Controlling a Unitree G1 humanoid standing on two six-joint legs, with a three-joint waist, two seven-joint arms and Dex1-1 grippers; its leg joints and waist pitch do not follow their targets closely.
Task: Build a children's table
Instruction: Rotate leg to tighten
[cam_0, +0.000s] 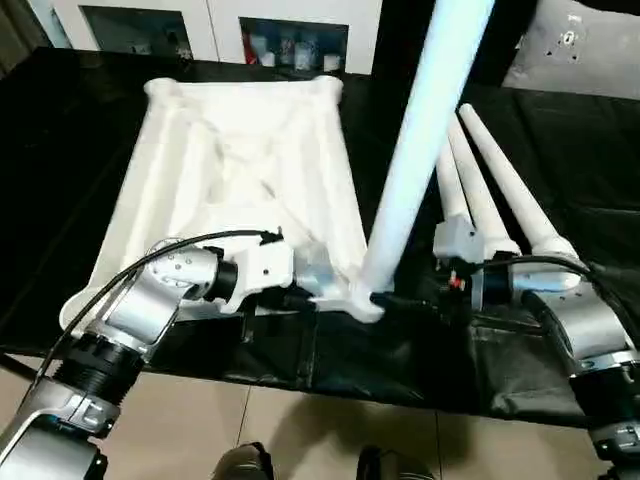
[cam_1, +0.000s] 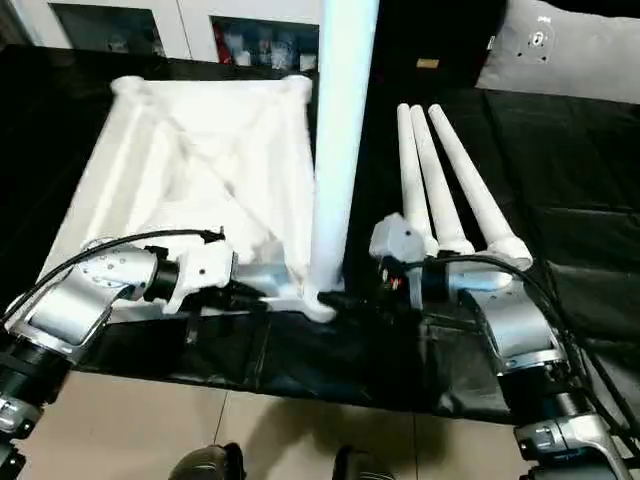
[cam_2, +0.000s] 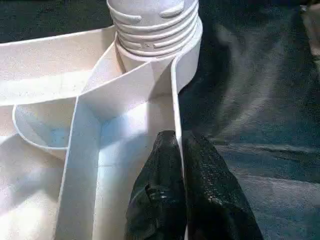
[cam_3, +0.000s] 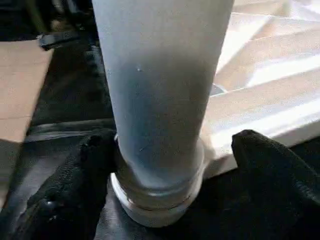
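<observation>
The table top (cam_0: 240, 170) lies ribs-up on the black cover (cam_0: 560, 150), the left gripper (cam_2: 181, 150) pinching its near rim to steady it while the right gripper's (cam_3: 165, 165) spread fingers flank the upright leg (cam_1: 335, 150) in the near corner socket (cam_3: 155, 200), three spare legs (cam_1: 440, 180) waiting beside.

The left gripper (cam_2: 181, 165) pinches the tabletop (cam_0: 250, 150) rim by the standing leg (cam_0: 415, 150). The right gripper (cam_3: 165, 165) straddles that leg's base, fingers spread.

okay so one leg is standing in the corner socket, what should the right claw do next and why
Probably twist the upright leg further in. In the left wrist view its threads show above the corner socket, so it looks only partly seated. The right claw brackets its base, and the left claw pinches the top's rim.
</observation>
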